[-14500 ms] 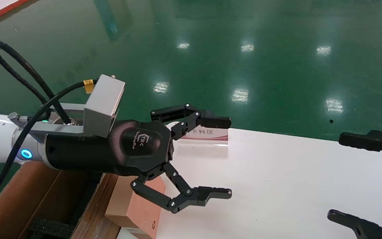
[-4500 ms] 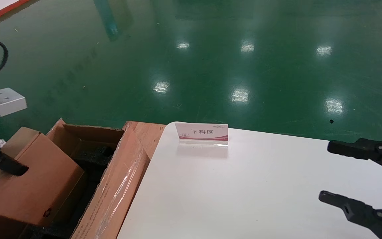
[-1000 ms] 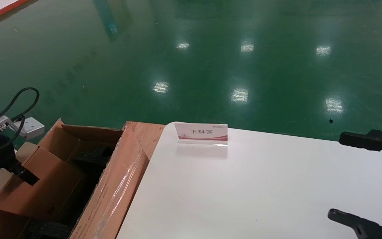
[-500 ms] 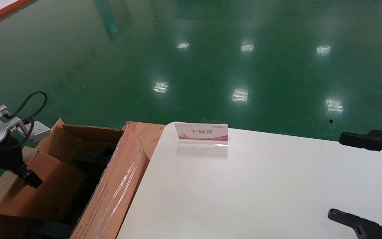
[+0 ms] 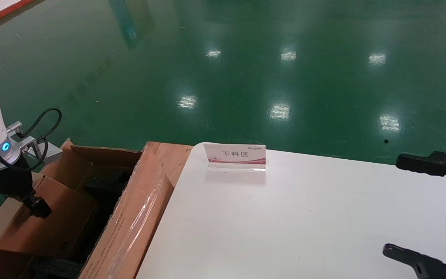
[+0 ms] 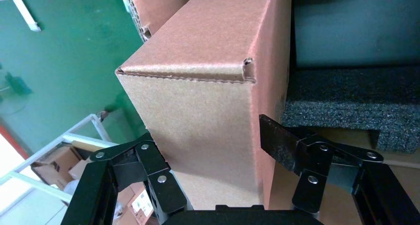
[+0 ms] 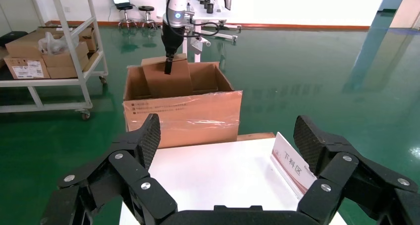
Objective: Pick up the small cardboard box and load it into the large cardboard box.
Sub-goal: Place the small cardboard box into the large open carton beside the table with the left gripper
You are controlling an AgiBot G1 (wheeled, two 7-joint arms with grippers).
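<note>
While the left gripper [image 6: 210, 158] fingers [image 6: 282, 143] are pinching the small cardboard box [image 6: 208, 101], you are seeing it standing upright inside the large cardboard box [image 5: 130, 221] off the table's [image 5: 304, 221] left edge; the right gripper [image 7: 225, 140] is hovering, fingers spread, over the table's right side.

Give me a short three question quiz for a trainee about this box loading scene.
1. True or false: the left gripper is shut on the small cardboard box.
2. The small cardboard box sits: A on the white table, B partly inside the large cardboard box.
3. Fill in: the right gripper hangs ____ over the table.

Key: 1 true; 2 B; 3 open.
</note>
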